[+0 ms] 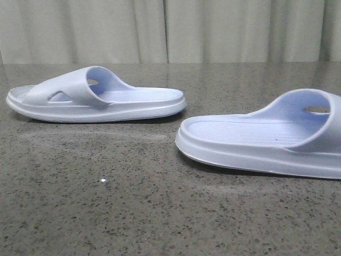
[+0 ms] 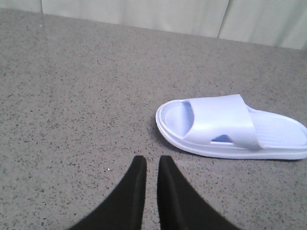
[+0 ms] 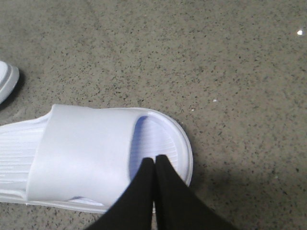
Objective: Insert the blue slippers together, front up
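Two pale lavender-blue slippers lie sole-down and apart on the speckled table. One slipper (image 1: 96, 97) is at the far left. The other slipper (image 1: 266, 140) is nearer, at the right, and runs out of frame. Neither gripper shows in the front view. In the left wrist view my left gripper (image 2: 152, 161) is empty, its black fingers almost together with a thin slit. It hangs over bare table short of the left slipper (image 2: 225, 125). In the right wrist view my right gripper (image 3: 155, 158) is shut and empty, above the toe end of the right slipper (image 3: 86, 158).
The dark speckled stone table (image 1: 106, 213) stretches to a pale curtain (image 1: 170, 29) at the back. The tip of the other slipper (image 3: 6, 81) shows at the edge of the right wrist view.
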